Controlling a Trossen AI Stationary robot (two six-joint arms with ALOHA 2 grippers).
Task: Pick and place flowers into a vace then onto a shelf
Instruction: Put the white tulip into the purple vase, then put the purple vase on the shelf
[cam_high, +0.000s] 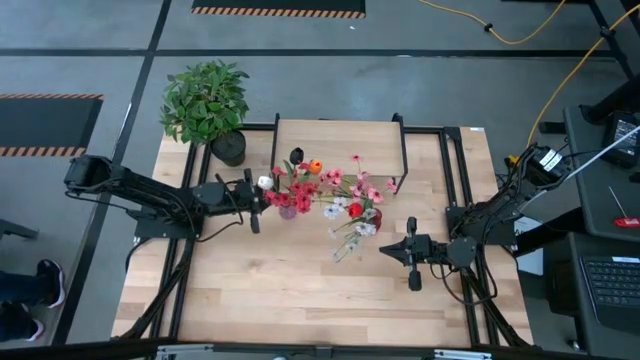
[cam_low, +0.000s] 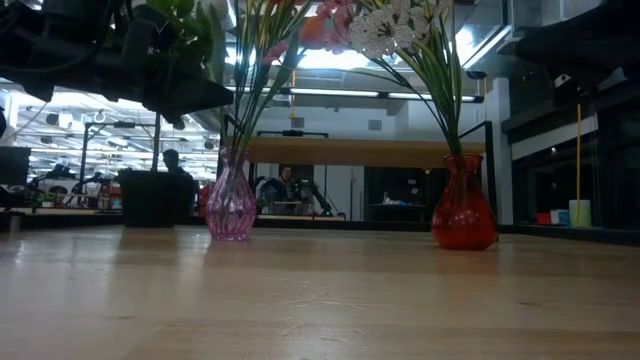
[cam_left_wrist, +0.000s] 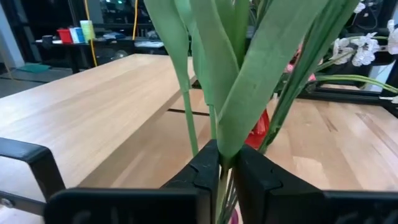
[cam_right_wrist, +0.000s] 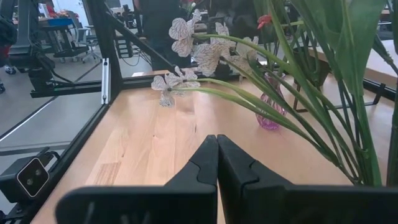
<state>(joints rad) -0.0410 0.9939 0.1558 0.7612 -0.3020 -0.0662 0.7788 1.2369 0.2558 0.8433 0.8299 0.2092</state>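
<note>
Two bulbous glass vases (cam_low: 231, 205) | flowers (cam_high: 325, 190) thin-stemmed | left fingers (cam_left_wrist: 202, 177) seemingly pinching stems

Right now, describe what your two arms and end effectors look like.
Both arms are dark, nearly black, jointed segments with black cables trailing along them. The left end effector and right end effector each end in two matte black, wedge-shaped fingers on a broad black crossbar. A white label is visible on the right arm.

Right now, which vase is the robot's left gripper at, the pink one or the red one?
The pink vase. The left gripper pinches a stem right above it; the red vase stands farther off, nearer the right gripper.
</note>
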